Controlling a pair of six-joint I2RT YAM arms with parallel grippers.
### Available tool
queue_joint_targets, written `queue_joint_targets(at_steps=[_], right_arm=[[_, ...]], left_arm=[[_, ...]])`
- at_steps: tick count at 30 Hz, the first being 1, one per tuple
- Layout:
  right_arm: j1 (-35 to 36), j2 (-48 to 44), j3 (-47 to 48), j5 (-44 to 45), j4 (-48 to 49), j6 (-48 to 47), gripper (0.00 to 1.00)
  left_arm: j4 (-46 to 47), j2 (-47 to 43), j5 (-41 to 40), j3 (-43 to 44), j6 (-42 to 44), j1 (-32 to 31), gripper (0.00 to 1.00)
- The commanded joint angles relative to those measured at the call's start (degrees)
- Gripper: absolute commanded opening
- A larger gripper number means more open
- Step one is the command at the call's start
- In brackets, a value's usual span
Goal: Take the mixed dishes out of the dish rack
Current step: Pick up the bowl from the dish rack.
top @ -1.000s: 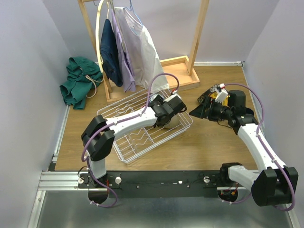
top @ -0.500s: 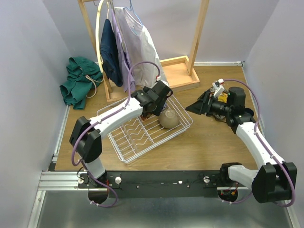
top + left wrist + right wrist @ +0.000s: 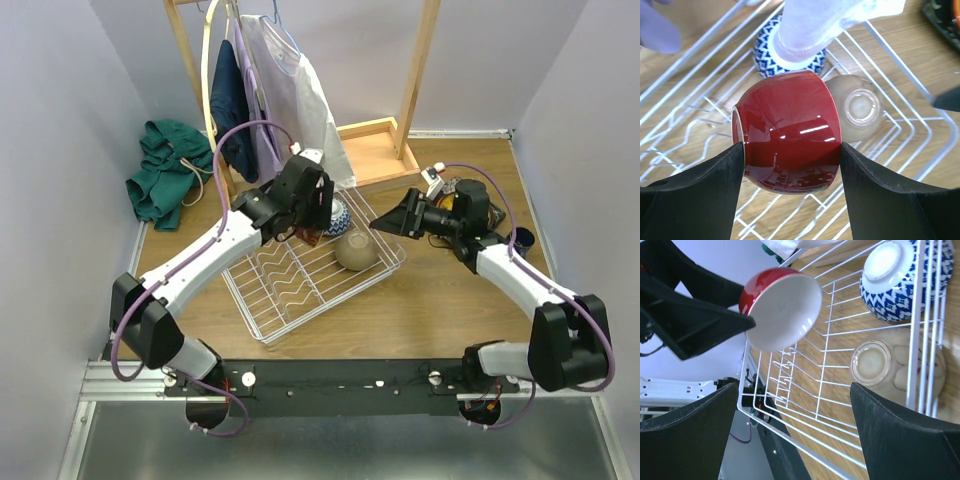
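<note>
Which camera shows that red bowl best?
The left wrist view: the red bowl fills the middle, gripped at both sides. The right wrist view shows its white inside; the top view barely shows it.

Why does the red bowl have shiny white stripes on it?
Left wrist view: the glossy red bowl mirrors lights as white streaks, and the pale shape above it is blurred, out of focus. Right wrist view: the bowl's white inside shows no glare.

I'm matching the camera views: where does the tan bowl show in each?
Top external: tan bowl, upside down, right end of the dish rack.
Left wrist: right of centre, beside the red bowl.
Right wrist: right of centre, base up.
Shared landmark: blue-white bowl next to it.
</note>
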Motion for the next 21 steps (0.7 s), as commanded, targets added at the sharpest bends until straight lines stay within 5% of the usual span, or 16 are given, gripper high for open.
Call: queue_joint_targets(at_steps=[1,21], right_arm=[[2.58,3.93,1.29,-0.84,8.87,3.03,1.0],[10.57,19.32,8.76,-1.46,20.31,6.37,0.92]], left_arm=[[9.52,-6.33,6.29,-4.14,-6.21,1.07,0.14],[31.07,-18.65,17.81,-20.41,-23.52,3.36,0.11]])
